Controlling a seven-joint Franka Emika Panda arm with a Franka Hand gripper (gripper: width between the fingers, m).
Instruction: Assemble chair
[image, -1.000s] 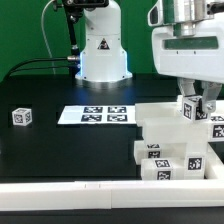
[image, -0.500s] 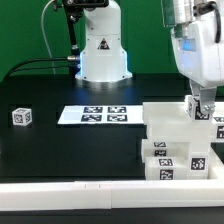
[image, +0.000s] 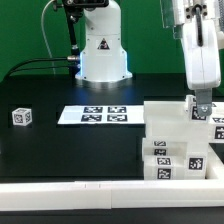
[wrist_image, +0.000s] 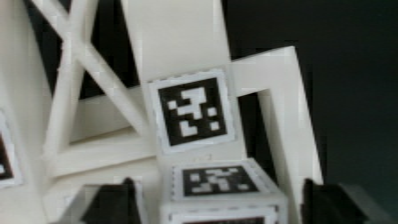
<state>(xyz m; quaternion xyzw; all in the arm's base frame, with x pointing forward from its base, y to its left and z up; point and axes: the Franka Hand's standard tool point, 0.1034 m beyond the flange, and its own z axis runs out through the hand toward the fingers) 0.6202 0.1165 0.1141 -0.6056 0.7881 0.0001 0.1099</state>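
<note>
Shifting toward the exterior view's right, my tool (image: 203, 108) sits low on the chair (image: 178, 140); it seems to be letting go of a tagged cube (wrist_image: 217, 190), I think.

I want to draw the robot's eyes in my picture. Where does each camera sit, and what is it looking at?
Exterior view: sits off the arm, across the black table; sees the arm's base, the gripper over the chair, the marker board and a small cube.
Wrist view: rides on the wrist, looking past the gripper's dark fingers at the tagged white chair.
Shared: both show the gripper at the chair.
</note>
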